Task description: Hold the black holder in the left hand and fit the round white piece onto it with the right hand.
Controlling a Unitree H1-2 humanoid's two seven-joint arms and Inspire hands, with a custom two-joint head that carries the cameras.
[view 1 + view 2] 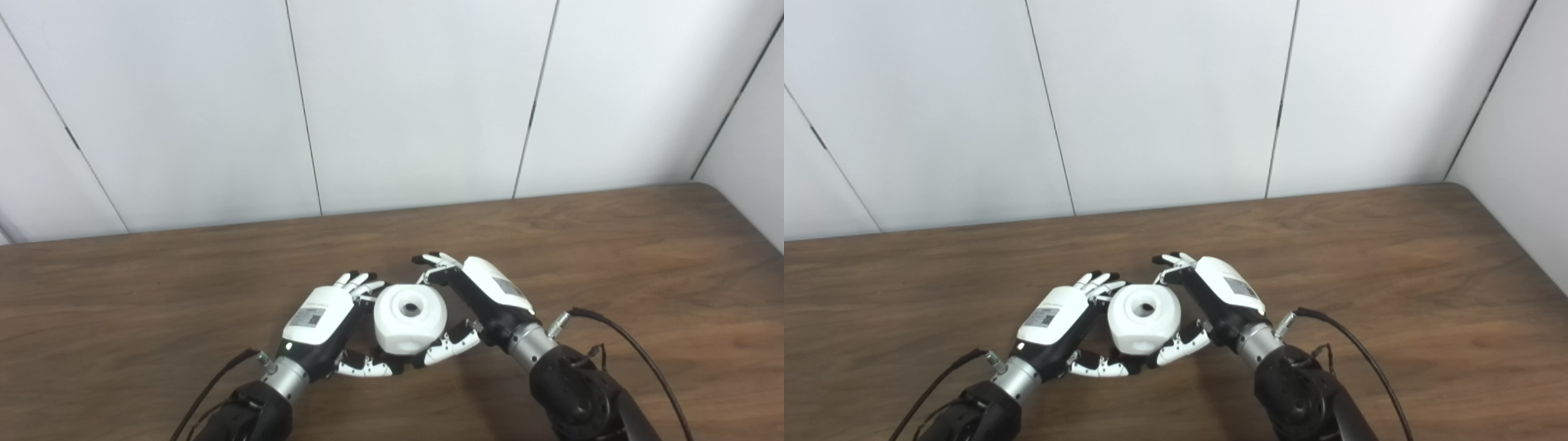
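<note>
Entering from the bottom edge, both arms meet over the near middle of the brown wooden table (612, 245). Left hand (321, 318) and right hand (484, 294) cup the round white piece (409, 318) between them, fingers and thumbs curled against its sides, hole facing up. Black holder cannot be made out. Beyond stand white wall panels (416, 98) with dark seams.
</note>
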